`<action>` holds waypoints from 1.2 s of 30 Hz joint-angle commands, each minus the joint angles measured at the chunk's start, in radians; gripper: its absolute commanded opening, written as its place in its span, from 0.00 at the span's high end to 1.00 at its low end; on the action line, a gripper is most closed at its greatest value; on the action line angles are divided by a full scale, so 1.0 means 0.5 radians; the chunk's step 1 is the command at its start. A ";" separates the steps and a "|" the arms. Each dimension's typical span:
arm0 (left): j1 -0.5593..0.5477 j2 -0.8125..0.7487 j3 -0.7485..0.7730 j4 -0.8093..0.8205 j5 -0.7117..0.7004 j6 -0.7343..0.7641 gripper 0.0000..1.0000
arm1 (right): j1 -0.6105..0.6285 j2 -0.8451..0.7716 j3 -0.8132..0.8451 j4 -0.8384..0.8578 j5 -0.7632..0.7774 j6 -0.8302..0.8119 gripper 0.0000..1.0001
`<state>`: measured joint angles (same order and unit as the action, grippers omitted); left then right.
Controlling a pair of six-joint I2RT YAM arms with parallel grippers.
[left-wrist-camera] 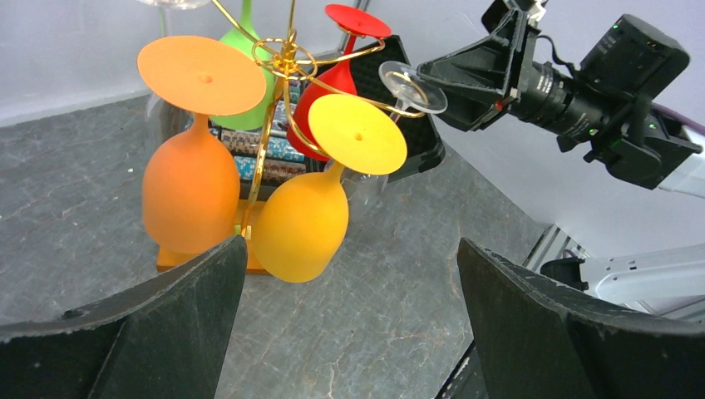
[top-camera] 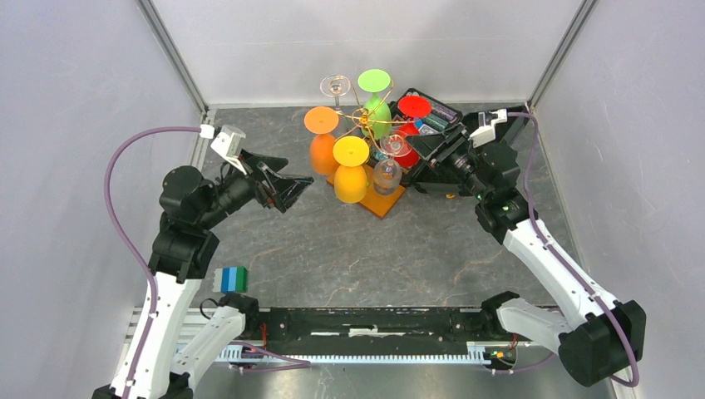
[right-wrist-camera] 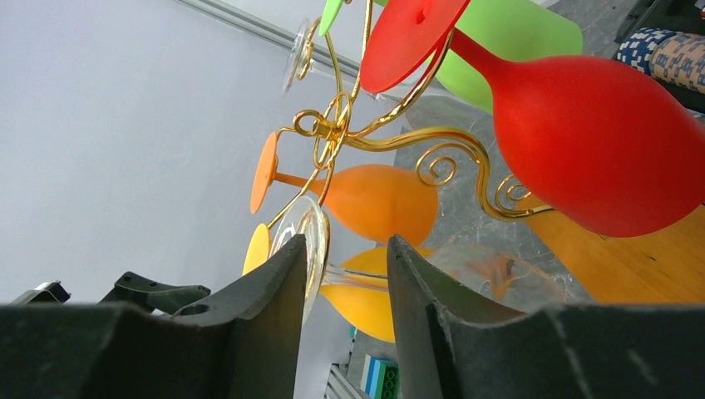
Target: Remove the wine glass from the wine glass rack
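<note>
The wine glass rack (top-camera: 362, 121) is a gold wire stand on an orange-brown wooden base (top-camera: 385, 203) at the table's middle back. A clear wine glass (top-camera: 388, 170) hangs upside down on its near right arm. My right gripper (top-camera: 409, 156) reaches in from the right. In the right wrist view, the right gripper (right-wrist-camera: 345, 243) has the clear glass's thin stem (right-wrist-camera: 359, 278) running lengthwise across the gap between its fingers. The foot (right-wrist-camera: 312, 237) lies against the left finger. My left gripper (top-camera: 296, 189) hangs wide open left of the rack and holds nothing (left-wrist-camera: 351, 246).
Orange (top-camera: 323, 152), yellow (top-camera: 352, 181), green (top-camera: 376, 106) and red (top-camera: 410, 133) glasses and a second clear one (top-camera: 336, 86) hang on the same rack. A black case (top-camera: 439, 116) with coloured contents lies behind the right gripper. Stacked blocks (top-camera: 233, 279) sit near the left arm's base.
</note>
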<state>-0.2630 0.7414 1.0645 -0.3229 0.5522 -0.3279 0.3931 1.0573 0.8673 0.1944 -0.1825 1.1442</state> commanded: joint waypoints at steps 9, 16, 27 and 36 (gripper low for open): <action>0.008 0.031 0.019 -0.075 -0.152 0.039 0.00 | 0.061 0.096 0.232 -0.189 0.023 -0.059 0.69; 0.007 0.075 0.033 -0.100 -0.162 0.048 0.00 | 0.076 0.041 0.187 -0.141 0.107 -0.008 0.96; 0.007 0.143 0.064 -0.179 -0.242 0.037 0.00 | 0.134 0.032 0.197 -0.142 0.063 0.103 1.00; 0.008 0.143 0.070 -0.204 -0.279 0.036 0.00 | 0.237 0.073 0.235 -0.090 0.071 0.126 1.00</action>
<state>-0.2630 0.8139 1.0649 -0.4255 0.4313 -0.3275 0.4950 1.0767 0.9478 0.1284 -0.1371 1.2076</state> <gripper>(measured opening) 0.993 0.021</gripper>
